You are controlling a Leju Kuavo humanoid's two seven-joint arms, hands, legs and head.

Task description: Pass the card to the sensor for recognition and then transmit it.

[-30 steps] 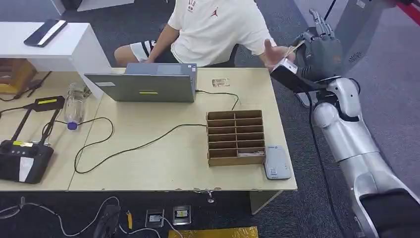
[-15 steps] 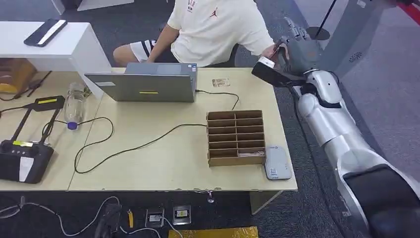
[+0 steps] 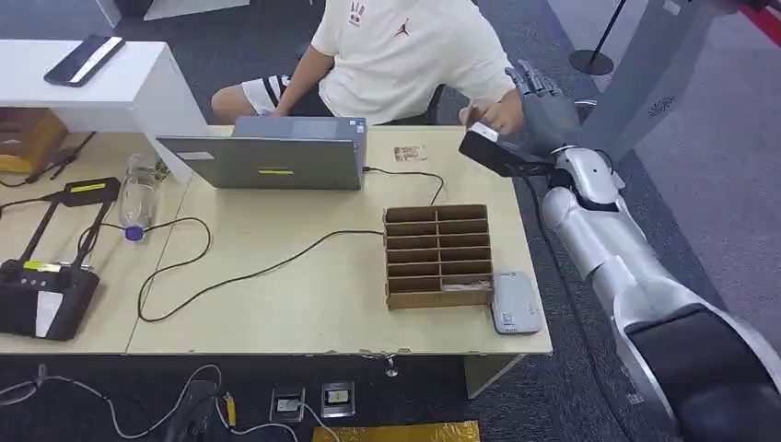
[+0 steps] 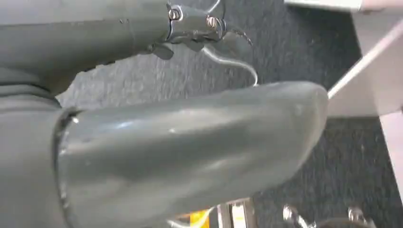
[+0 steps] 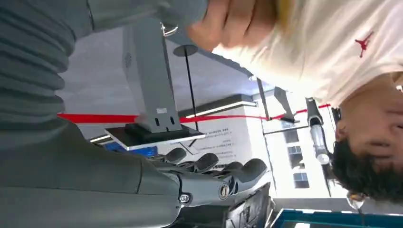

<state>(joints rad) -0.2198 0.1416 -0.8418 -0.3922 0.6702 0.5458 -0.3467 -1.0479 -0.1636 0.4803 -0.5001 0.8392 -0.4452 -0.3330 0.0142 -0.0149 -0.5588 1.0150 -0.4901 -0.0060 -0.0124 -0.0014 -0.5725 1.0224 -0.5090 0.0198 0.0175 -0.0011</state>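
Note:
My right hand (image 3: 543,103) is raised past the table's far right corner, next to a seated person's hand (image 3: 497,114). In the right wrist view my dark fingers (image 5: 214,166) stretch out with nothing between them, and the person's curled hand (image 5: 233,23) sits just off my thumb. I cannot make out the card itself. The white card sensor (image 3: 516,302) lies flat near the table's front right edge, well below the hand. My left hand (image 4: 190,142) hangs over dark carpet and holds nothing.
A cardboard slot organiser (image 3: 438,255) stands just left of the sensor. A grey laptop (image 3: 276,157) with a trailing cable, a plastic bottle (image 3: 138,193) and a black device (image 3: 41,295) sit further left. The person in a white shirt (image 3: 405,46) sits behind the table.
My right hand has swung left and lower, toward the table's far corner. The person's hand has met it and come down to the left, beside my thumb.

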